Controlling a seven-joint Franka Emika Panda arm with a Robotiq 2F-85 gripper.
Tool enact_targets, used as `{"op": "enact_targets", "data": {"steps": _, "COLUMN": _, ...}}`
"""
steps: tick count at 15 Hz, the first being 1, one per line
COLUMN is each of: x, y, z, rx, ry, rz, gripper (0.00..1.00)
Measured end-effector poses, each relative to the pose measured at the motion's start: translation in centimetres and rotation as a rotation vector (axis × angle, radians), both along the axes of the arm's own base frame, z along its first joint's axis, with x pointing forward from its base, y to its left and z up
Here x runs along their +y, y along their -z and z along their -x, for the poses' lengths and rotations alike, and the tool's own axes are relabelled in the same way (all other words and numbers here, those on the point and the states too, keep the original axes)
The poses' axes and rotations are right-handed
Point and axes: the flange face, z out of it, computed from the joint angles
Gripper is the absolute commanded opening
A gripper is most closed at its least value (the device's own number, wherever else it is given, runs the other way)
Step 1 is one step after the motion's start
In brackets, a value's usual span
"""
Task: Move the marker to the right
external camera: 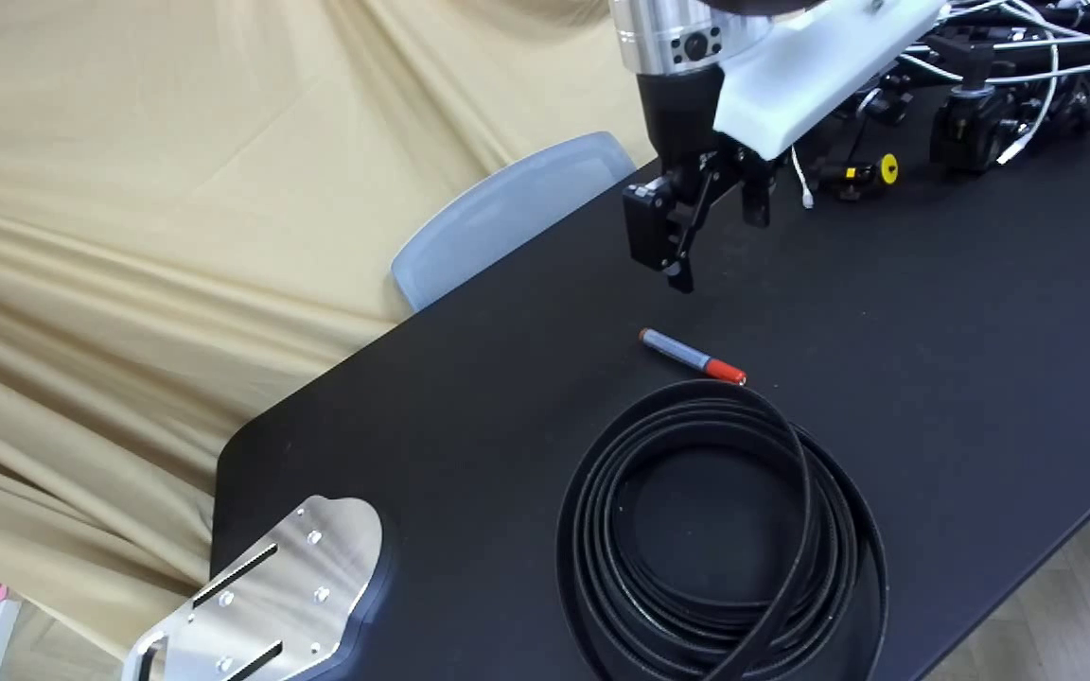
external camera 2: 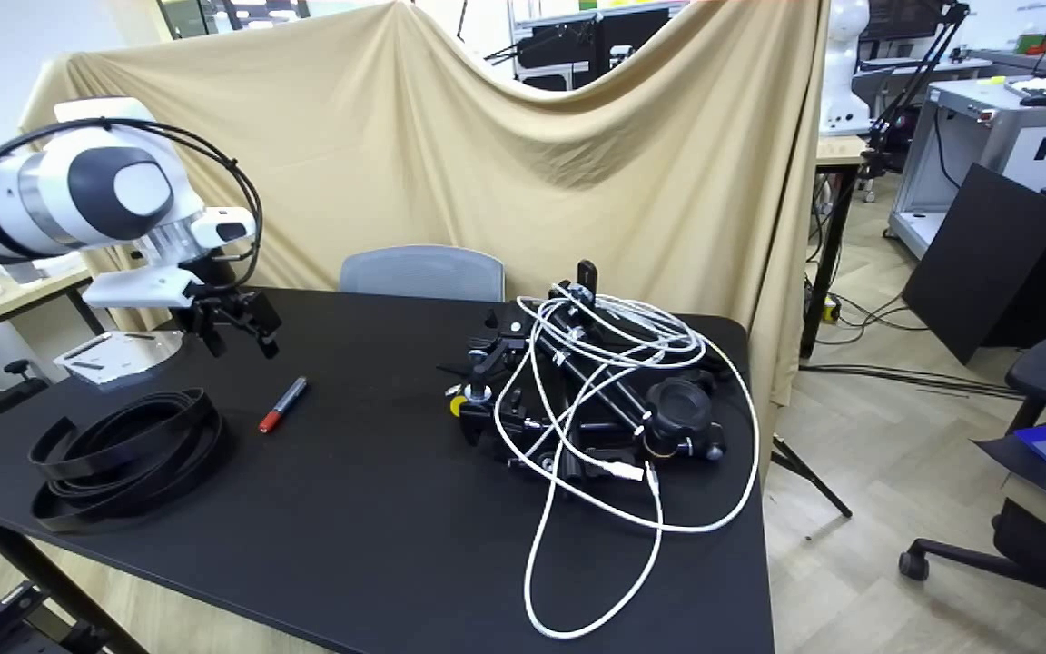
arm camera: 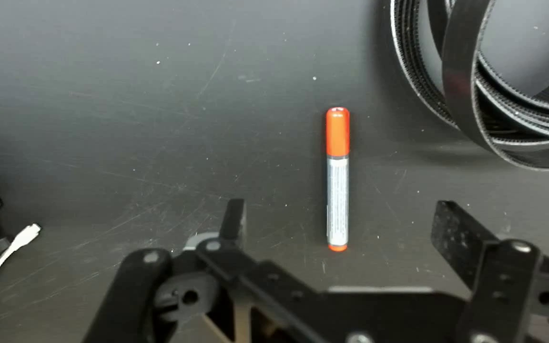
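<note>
Plainly, the biggest thing near me is a beige cloth (external camera 2: 523, 182), hanging in folds behind the bench (external camera 2: 378, 545) in both exterior views. The bench itself is black and long, with rounded corners, and my white arm (external camera 2: 128, 191) reaches in above it. On its top sits a heap of black stands and clamps (external camera 2: 612, 391), white cables (external camera 2: 623, 470) looped over the lot. The back of a grey chair (external camera 2: 423, 272) shows between the bench's edge and the cloth. A black coil (external camera 2: 128, 447) — a flat band wound in loose rings — lies on the bench, well apart from the heap. At the bench's edge I also see a slotted metal plate (external camera: 280, 577), its surface bright.

My claw (external camera: 718, 243) hangs above the bench with its fingers (arm camera: 460, 238) spread wide. In the wrist view the barrel of the marker (arm camera: 338, 190) shows between them, about midway. It lies flat on the bench below me, grey-blue in the barrel and red at the cap. The coil is just beside it, a strip of bench between the two, and the capped end is the one nearer the rings.
</note>
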Motion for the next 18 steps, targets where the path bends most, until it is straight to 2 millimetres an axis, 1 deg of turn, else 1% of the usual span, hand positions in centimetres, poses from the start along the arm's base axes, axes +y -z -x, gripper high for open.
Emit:
{"op": "enact_targets", "data": {"steps": 2, "x": 0.1, "y": 1.7, "z": -1.0, "rx": -0.004, "ry": -0.017, "rz": 0.005, "gripper": 1.00}}
{"op": "enact_targets", "data": {"steps": 6, "x": 0.6, "y": 5.8, "z": -3.2, "rx": -0.017, "ry": -0.029, "rz": 0.001, "gripper": 1.00}}
{"op": "enact_targets", "data": {"steps": 10, "x": 2.3, "y": 9.2, "z": -4.8, "rx": -0.012, "ry": -0.045, "rz": -0.003, "gripper": 1.00}}
{"op": "enact_targets", "data": {"steps": 11, "x": 2.9, "y": 9.8, "z": -5.0, "rx": -0.010, "ry": -0.053, "rz": -0.004, "gripper": 0.75}}
{"op": "enact_targets", "data": {"steps": 12, "x": 3.4, "y": 10.4, "z": -5.2, "rx": -0.009, "ry": -0.059, "rz": -0.004, "gripper": 0.74}}
{"op": "enact_targets", "data": {"steps": 13, "x": 3.9, "y": 10.8, "z": -5.4, "rx": -0.008, "ry": -0.065, "rz": -0.003, "gripper": 0.68}}
{"op": "enact_targets", "data": {"steps": 14, "x": 4.3, "y": 11.2, "z": -5.6, "rx": -0.007, "ry": -0.071, "rz": -0.002, "gripper": 0.60}}
{"op": "enact_targets", "data": {"steps": 18, "x": 5.1, "y": 12.2, "z": -6.1, "rx": -0.004, "ry": -0.077, "rz": -0.004, "gripper": 0.31}}
